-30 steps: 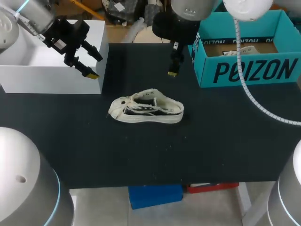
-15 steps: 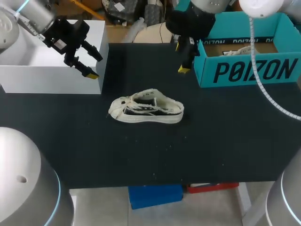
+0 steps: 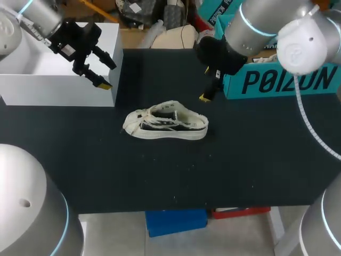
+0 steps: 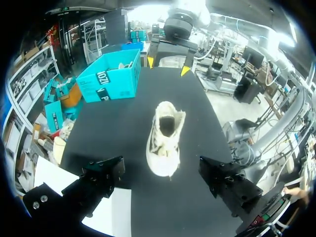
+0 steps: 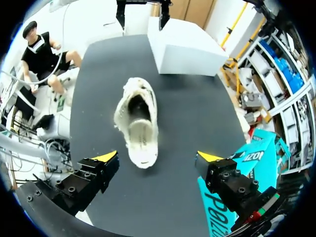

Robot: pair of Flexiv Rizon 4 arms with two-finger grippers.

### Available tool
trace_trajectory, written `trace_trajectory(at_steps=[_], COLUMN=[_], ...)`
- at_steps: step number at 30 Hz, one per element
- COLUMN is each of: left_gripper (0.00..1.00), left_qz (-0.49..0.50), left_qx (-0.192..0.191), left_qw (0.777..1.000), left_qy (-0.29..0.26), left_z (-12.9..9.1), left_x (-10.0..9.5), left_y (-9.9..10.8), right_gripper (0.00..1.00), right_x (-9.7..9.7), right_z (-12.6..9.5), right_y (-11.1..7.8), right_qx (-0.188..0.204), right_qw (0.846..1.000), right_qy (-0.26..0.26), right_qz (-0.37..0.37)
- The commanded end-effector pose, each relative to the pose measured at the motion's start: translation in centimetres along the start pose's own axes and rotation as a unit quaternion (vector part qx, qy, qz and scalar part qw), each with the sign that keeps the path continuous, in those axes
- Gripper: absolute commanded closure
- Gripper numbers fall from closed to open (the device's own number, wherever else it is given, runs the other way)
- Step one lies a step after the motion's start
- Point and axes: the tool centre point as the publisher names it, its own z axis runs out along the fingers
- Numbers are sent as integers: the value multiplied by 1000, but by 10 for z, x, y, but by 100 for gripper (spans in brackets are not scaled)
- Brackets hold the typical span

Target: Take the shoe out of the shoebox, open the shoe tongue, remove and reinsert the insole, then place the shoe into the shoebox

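A cream low-top shoe (image 3: 166,127) with a dark interior stands upright on the black table (image 3: 240,160), toe toward my left arm. Its collar gapes open in the right wrist view, where the shoe (image 5: 138,123) lies ahead of my open right gripper (image 5: 158,158). In the head view that gripper (image 3: 209,90) hangs above the table just past the heel, touching nothing. The teal shoebox (image 3: 282,80) stands at the back right, partly hidden by my right arm. My left gripper (image 3: 105,73) is open and empty beside the white box, with the shoe (image 4: 165,138) ahead of it.
A white box (image 3: 58,80) stands at the back left corner, close beside my left gripper. The teal shoebox (image 4: 111,79) holds crumpled paper. Bare black tabletop lies in front of the shoe.
My right arm swung back toward the shoebox, then came forward and down, bringing its gripper closer to the shoe's heel. It now covers more of the box. Left arm and shoe are still.
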Motion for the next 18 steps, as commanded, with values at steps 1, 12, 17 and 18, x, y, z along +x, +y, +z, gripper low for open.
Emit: trace_trajectory(at_steps=[1,12,17,18], left_gripper=[0,0,0,0], left_qz=[1,1,1,1], left_qx=[0,0,0,0], left_qw=[1000,1000,1000,1000], left_qy=[-2,-2,-2,-2], left_z=[1,1,1,1], left_x=[0,0,0,0], left_y=[1,1,1,1], right_gripper=[0,0,0,0], right_x=[5,9,13,14], right_z=[24,62,76,79], right_y=[-8,-19,-22,-21], right_qx=[-110,-176,-215,-227], right_qw=[994,983,975,971], right_qy=[0,47,56,59], right_qz=[1,-17,-29,-37])
